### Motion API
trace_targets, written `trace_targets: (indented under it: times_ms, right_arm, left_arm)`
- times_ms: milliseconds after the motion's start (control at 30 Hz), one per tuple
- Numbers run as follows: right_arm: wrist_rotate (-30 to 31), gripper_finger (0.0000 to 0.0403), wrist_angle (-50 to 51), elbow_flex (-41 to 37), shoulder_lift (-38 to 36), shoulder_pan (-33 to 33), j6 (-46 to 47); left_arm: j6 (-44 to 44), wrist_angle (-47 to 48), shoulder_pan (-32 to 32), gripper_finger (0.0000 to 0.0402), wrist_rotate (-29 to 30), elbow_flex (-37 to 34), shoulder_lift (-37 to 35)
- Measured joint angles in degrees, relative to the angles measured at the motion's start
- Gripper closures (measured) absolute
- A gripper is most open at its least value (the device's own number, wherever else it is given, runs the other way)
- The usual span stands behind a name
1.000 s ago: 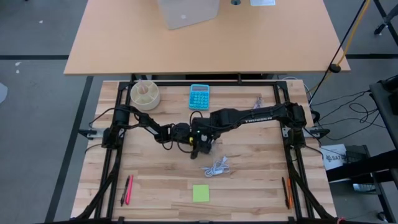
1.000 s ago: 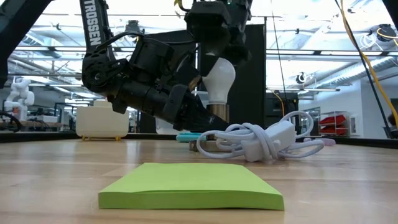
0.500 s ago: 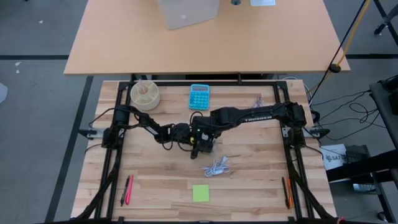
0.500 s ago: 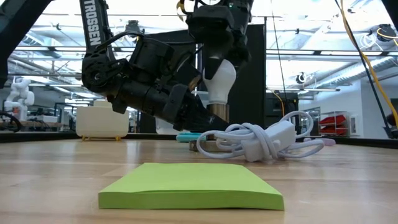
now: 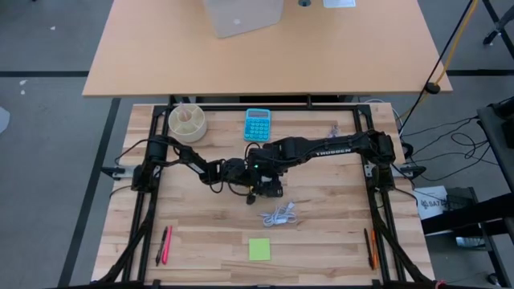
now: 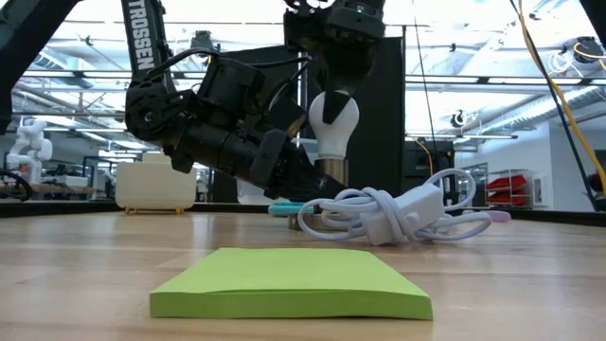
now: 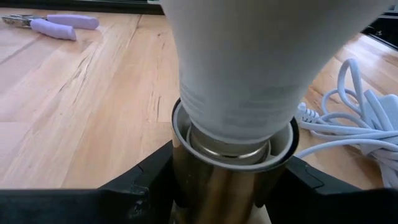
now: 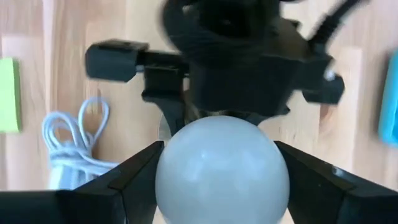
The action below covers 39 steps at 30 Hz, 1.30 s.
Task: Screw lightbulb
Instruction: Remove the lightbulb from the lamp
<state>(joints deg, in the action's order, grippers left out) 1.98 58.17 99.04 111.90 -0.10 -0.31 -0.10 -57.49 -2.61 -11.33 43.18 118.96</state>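
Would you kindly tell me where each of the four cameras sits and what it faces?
High: overhead, straight down; both arms meet mid-table.
Low: table height, past the green notepad; arms descend to the lightbulb.
Left wrist: faces the bulb's base in its socket, left pincer around it.
Right wrist: looks down on the bulb, right pincer flanking.
Shared: lightbulb, white cable.

Bright, even overhead light with soft shadows; the right wrist view is motion-blurred, the low view backlit.
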Motion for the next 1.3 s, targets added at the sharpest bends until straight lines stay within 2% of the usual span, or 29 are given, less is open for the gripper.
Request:
trace_targets:
  times_ms: [300, 467, 833, 1300]
  right_arm:
    - [-1.3, 0.0132, -2.7, -0.2, 0.0, 0.0, -24.7]
    - [-2.1, 0.0111, -2.6, -0.3, 0.0, -0.1, -29.9]
    - [-1.5, 0.006, -2.9, -0.1, 0.0, 1.3, -11.7]
    - [-1.8, 0.0061, -1.7, 0.1, 0.0, 1.3, 9.1]
  left_arm:
    - [0.4, 0.0, -0.1, 0.0204, 0.0, -0.2, 0.0]
    - [0.4, 0.0, -0.1, 0.0204, 0.0, -0.2, 0.0]
    - [0.1, 0.1, -0.3, 0.0204, -0.9, 0.0, 0.0]
    - [0.3, 0.1, -0.3, 0.0204, -1.7, 0.1, 0.0]
